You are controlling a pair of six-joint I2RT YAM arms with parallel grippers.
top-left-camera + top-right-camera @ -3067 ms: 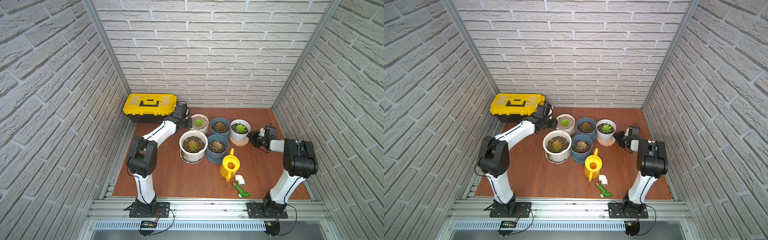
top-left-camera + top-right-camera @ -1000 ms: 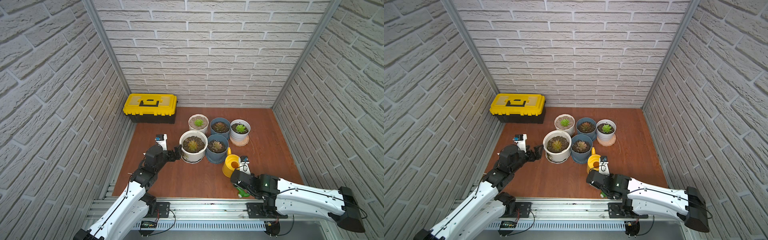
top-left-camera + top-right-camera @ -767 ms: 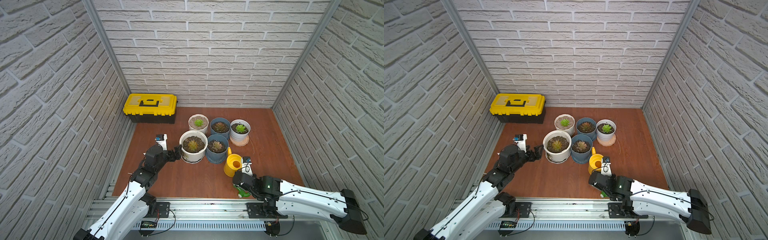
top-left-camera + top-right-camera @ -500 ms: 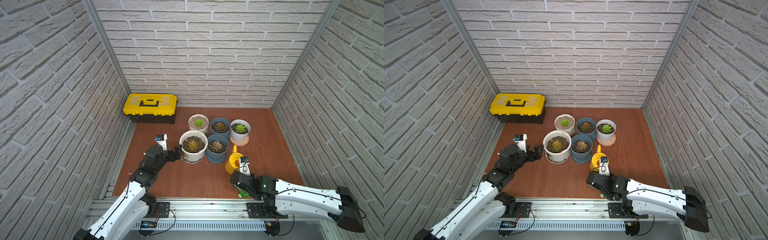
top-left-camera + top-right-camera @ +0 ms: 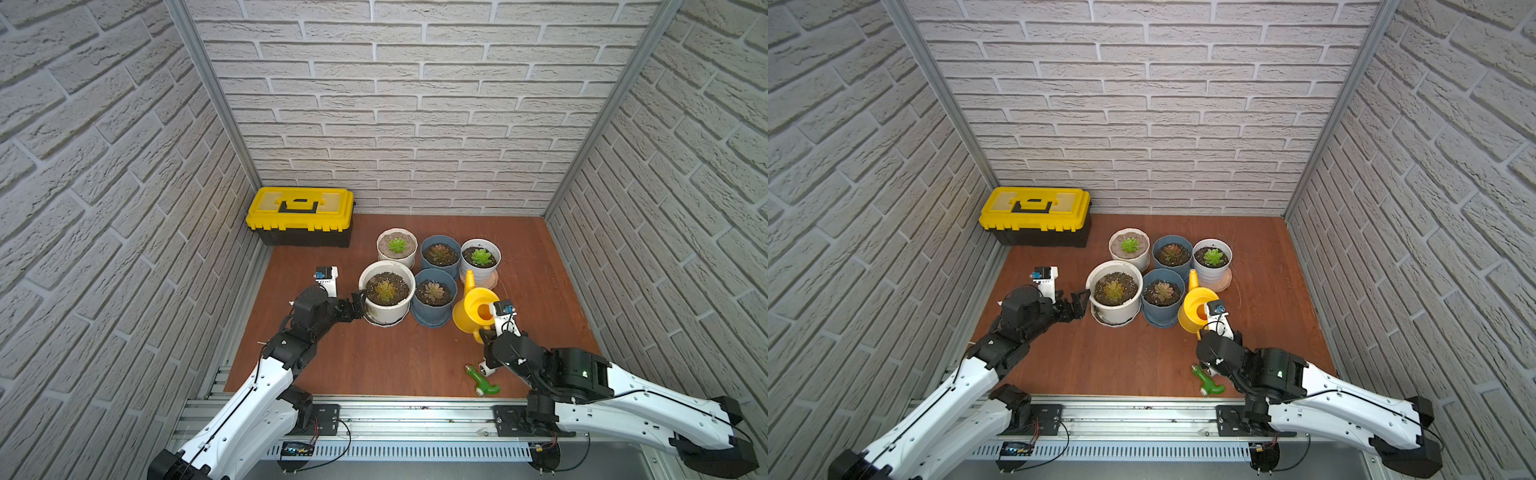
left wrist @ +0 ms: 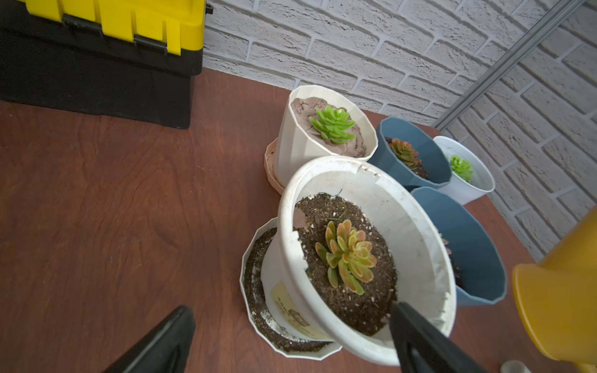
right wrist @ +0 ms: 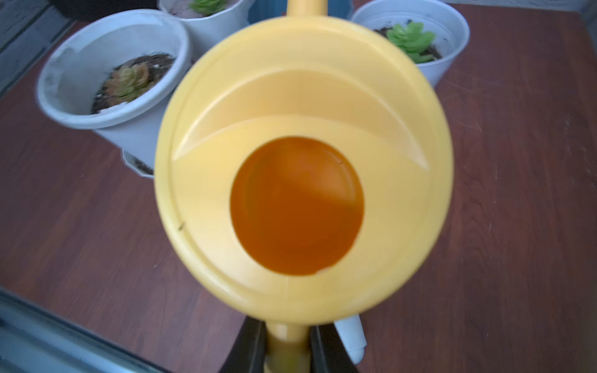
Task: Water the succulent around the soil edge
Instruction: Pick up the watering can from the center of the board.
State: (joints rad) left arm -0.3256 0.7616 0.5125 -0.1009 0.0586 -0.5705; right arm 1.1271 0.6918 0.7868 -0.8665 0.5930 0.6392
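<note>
- Since a second ago the right gripper [image 7: 287,350] has shut onto the handle [image 7: 286,334] of the can [image 7: 303,97], and the can has slid a little toward the back pots. Three seconds ago both arms were stretched out forward, with the grippers beside the back pots and the can stood free.
- Right jaws clamp the handle from both sides. Whether the can's base is off the floor [image 5: 374,357] cannot be told.
- Spout [image 5: 469,278] points toward the back wall, its tip just beside the small white pot [image 5: 484,276].
- Left gripper [image 6: 290,308] is spread wide and holds nothing. One finger [image 6: 416,336] crosses the near rim of the pot [image 6: 326,161], and the other sits outside it.
- Soil edge [image 6: 311,206] is the dark ring just within that pot's rim, around the succulent [image 6: 347,255].
- Seen in a top view, the pot stands between the left gripper and a blue pot [image 5: 432,316], with the can on the blue pot's other side.
- Toolbox [image 5: 301,208] sits in the back left corner, and a green tool [image 5: 482,380] lies on the floor near the right arm.
</note>
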